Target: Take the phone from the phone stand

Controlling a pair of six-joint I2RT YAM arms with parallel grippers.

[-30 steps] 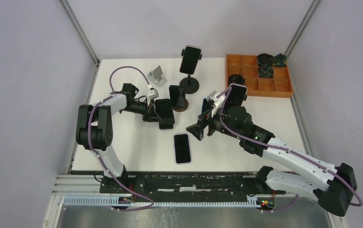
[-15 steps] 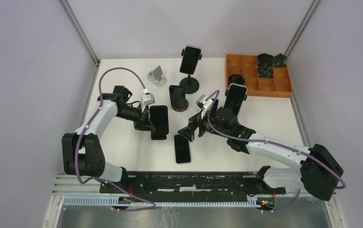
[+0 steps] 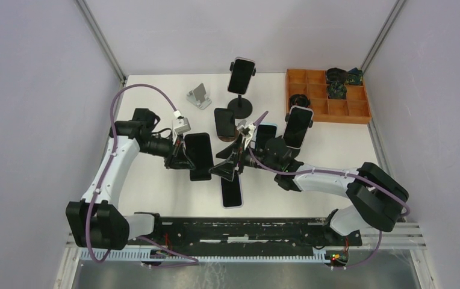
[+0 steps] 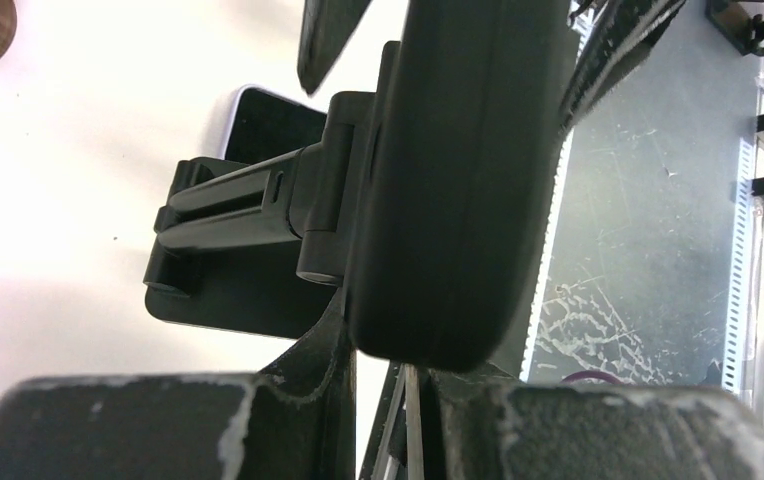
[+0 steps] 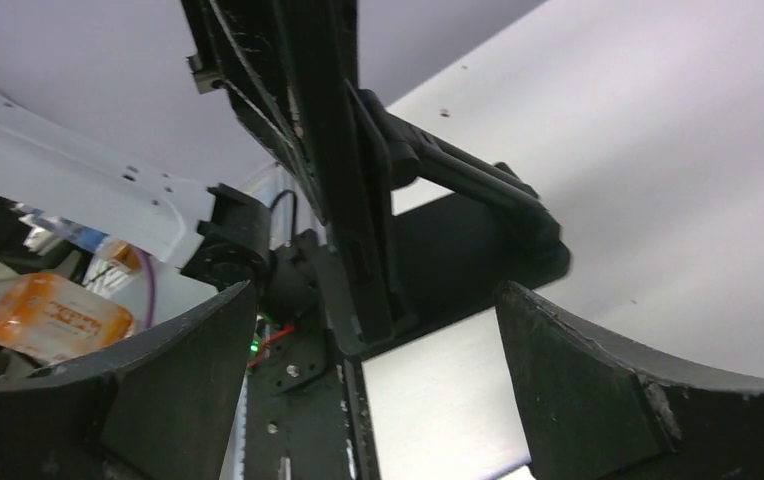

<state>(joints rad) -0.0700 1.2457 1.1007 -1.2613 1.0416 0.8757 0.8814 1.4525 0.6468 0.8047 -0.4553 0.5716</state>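
Observation:
A black phone (image 3: 198,155) sits clipped in a black phone stand (image 4: 243,200). My left gripper (image 3: 181,156) comes at it from the left and is shut on the phone's end. In the left wrist view the phone (image 4: 458,180) stands edge-on, its end wedged between my fingers (image 4: 158,425), with the left gripper (image 4: 408,372) closed around it. My right gripper (image 3: 225,161) hangs open just right of the phone. In the right wrist view the phone (image 5: 343,190) and stand (image 5: 478,240) lie ahead of the wide-open right gripper (image 5: 376,300), untouched.
Another phone (image 3: 232,189) lies flat near the front edge. Behind stand phones on a tall round-based stand (image 3: 241,75), a wooden stand (image 3: 224,120) and a stand at the right (image 3: 297,126). A silver stand (image 3: 198,96) and an orange tray (image 3: 336,111) sit at the back.
My left gripper has drawn the phone and its stand toward the near left. The right arm has swung left, bringing its open gripper beside the phone.

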